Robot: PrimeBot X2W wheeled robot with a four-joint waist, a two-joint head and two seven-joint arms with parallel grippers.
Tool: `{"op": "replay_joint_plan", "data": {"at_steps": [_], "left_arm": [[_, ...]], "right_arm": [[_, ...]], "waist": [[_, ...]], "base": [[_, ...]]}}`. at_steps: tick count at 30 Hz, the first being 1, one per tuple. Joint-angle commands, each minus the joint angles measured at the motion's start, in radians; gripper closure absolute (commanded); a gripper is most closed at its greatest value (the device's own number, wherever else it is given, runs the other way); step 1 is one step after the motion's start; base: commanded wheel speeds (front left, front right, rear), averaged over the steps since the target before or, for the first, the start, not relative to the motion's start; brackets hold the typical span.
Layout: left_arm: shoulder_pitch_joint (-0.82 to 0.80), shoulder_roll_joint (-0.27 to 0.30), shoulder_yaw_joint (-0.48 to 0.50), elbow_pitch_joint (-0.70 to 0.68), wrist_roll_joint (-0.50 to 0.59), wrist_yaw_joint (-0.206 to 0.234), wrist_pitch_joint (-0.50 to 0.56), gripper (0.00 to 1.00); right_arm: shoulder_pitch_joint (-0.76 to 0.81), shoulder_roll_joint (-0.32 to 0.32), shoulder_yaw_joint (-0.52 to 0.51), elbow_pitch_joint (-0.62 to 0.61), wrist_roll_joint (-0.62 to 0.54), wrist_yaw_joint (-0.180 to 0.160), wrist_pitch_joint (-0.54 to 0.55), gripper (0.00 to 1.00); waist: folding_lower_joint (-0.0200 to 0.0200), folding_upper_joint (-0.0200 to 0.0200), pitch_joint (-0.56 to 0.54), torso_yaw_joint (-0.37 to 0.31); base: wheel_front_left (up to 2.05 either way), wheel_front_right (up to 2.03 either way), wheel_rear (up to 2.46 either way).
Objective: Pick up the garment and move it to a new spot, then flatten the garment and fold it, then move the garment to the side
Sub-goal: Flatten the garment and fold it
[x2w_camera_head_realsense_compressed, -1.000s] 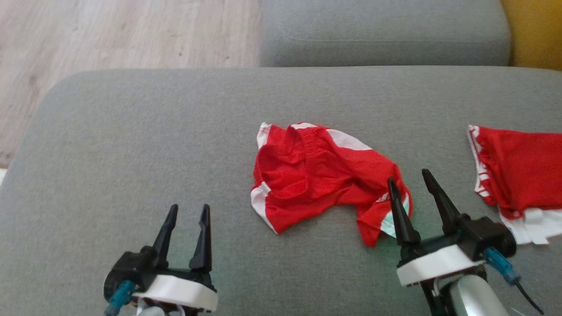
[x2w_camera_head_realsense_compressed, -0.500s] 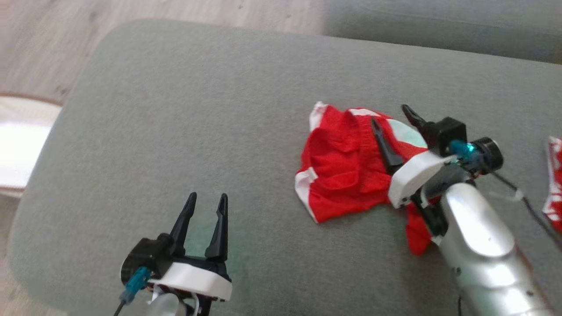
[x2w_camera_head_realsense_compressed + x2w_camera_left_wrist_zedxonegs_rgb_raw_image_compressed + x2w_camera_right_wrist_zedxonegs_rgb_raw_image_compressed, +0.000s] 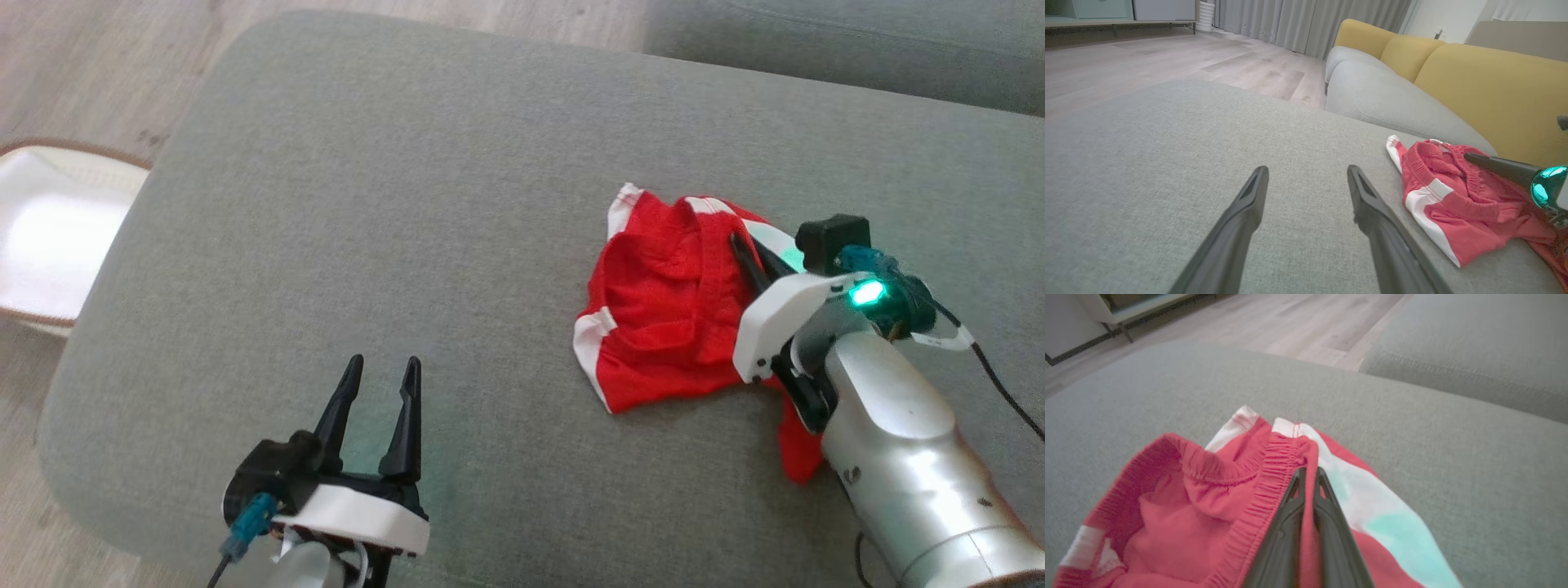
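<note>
Garment (image 3: 661,327), a pair of red shorts with white side panels, lies crumpled on the grey cushion (image 3: 408,204), right of the middle in the head view, with one leg trailing toward the near edge beneath the right forearm. The right gripper (image 3: 736,240) reaches in from the near right, and its two dark fingers are pressed almost together on the garment at the gathered waistband (image 3: 1249,514). In the right wrist view a thin fold of red cloth is pinched between them, the elastic running along the left finger and a white panel (image 3: 1347,486) spreading to the right, tinted green. A green light (image 3: 865,292) glows on that wrist. The cloth around the pinch rests on the cushion, and whether the pinched edge is raised off it cannot be told. The left gripper (image 3: 383,363) hovers near the front left part of the cushion, well apart from the garment, its fingers spread wide with nothing between them; in the left wrist view they frame bare grey fabric, with the garment off to their right. Beyond the cushion lies a pale wood floor (image 3: 82,65), a second grey seat (image 3: 816,49) and, in the left wrist view, a yellow backrest (image 3: 1474,81). A white tray with a brown rim (image 3: 77,153) sits on the floor beside the left edge of the cushion.
</note>
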Motion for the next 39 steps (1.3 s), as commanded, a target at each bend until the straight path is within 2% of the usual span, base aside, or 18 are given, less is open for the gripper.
{"op": "replay_joint_plan", "data": {"at_steps": [1,7,11,14,22,26,33,39], "left_arm": [[-0.041,0.000,0.039,-0.023,0.010,-0.004,-0.012,0.00],[-0.031,-0.001,0.044,-0.024,0.013,-0.007,-0.012,0.00],[-0.016,-0.001,0.045,-0.028,0.017,-0.005,-0.012,0.00],[-0.001,-0.001,0.052,-0.028,0.019,-0.002,-0.012,0.00],[0.036,-0.001,0.075,-0.033,0.028,-0.003,-0.012,0.00],[0.053,-0.001,0.083,-0.041,0.028,-0.001,-0.012,0.00],[0.063,-0.001,0.067,-0.054,0.017,-0.004,-0.012,0.00],[0.057,-0.001,0.036,-0.054,0.001,-0.005,-0.012,0.00]], "right_arm": [[-0.041,0.012,0.022,-0.025,0.005,0.007,-0.022,1.00],[-0.086,0.004,0.061,-0.047,0.031,0.007,-0.154,1.00],[-0.121,-0.027,0.064,-0.126,0.022,0.007,-0.206,1.00],[-0.135,-0.057,0.049,-0.237,-0.012,0.007,-0.217,1.00],[-0.095,-0.113,-0.031,-0.646,-0.133,0.007,-0.219,1.00],[-0.088,-0.137,-0.066,-0.761,-0.179,0.007,-0.219,1.00],[-0.077,-0.174,-0.123,-0.869,-0.227,0.007,-0.171,1.00],[-0.056,-0.201,-0.104,-0.840,-0.234,0.007,-0.110,1.00]], "waist": [[0.0000,0.0000,-0.009,-0.013],[0.0000,0.0000,-0.054,-0.072],[0.0000,0.0000,-0.091,-0.111],[0.0000,0.0000,-0.121,-0.137],[0.0000,0.0000,-0.201,-0.184],[0.0000,0.0000,-0.221,-0.201],[0.0000,0.0000,-0.221,-0.186],[0.0000,0.0000,-0.165,-0.127]], "base": [[0.00,0.00,0.00],[0.00,0.00,0.00],[0.00,0.00,0.00],[0.00,0.00,0.00],[0.00,0.00,0.00],[0.00,0.00,0.00],[0.00,0.00,0.00],[0.00,0.00,0.00]]}}
